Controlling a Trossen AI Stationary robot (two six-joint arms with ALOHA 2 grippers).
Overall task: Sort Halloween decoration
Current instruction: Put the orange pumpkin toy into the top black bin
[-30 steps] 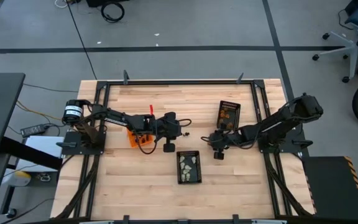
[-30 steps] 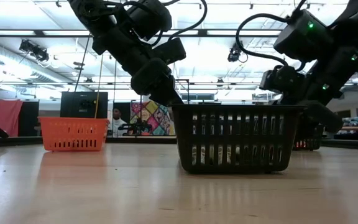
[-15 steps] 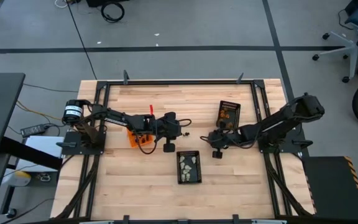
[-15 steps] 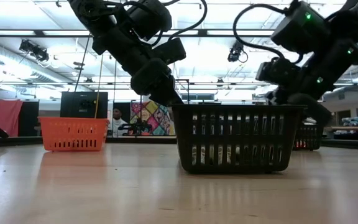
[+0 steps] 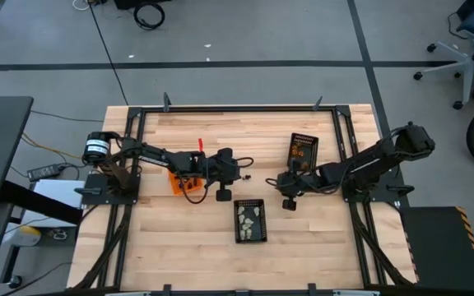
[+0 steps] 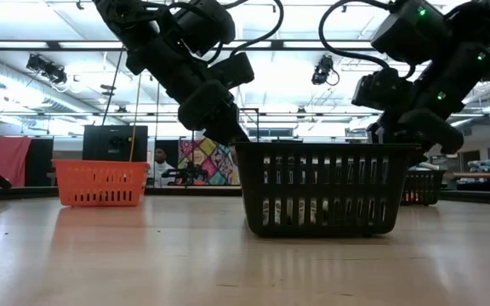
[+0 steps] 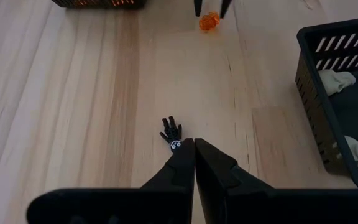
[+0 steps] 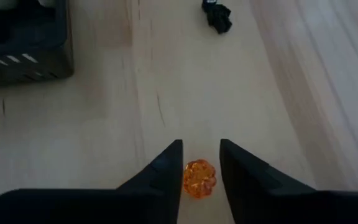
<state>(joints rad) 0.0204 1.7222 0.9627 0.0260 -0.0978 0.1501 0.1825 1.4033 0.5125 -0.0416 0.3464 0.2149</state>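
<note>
A grey floor (image 5: 245,33) crossed by dark lines surrounds the wooden table (image 5: 196,234). A wheeled office chair (image 5: 459,49) stands at two o'clock, a coiled cable (image 5: 148,14) at eleven. Ceiling lights (image 6: 313,21) glow overhead; a colourful poster (image 6: 204,160), perhaps a mural, hangs behind.

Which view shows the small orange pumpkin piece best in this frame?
The right wrist view: the orange pumpkin piece lies on the table between the open right gripper's fingers. The left wrist view shows it farther off, between those same fingertips. In the high and low views I cannot make it out.
</note>
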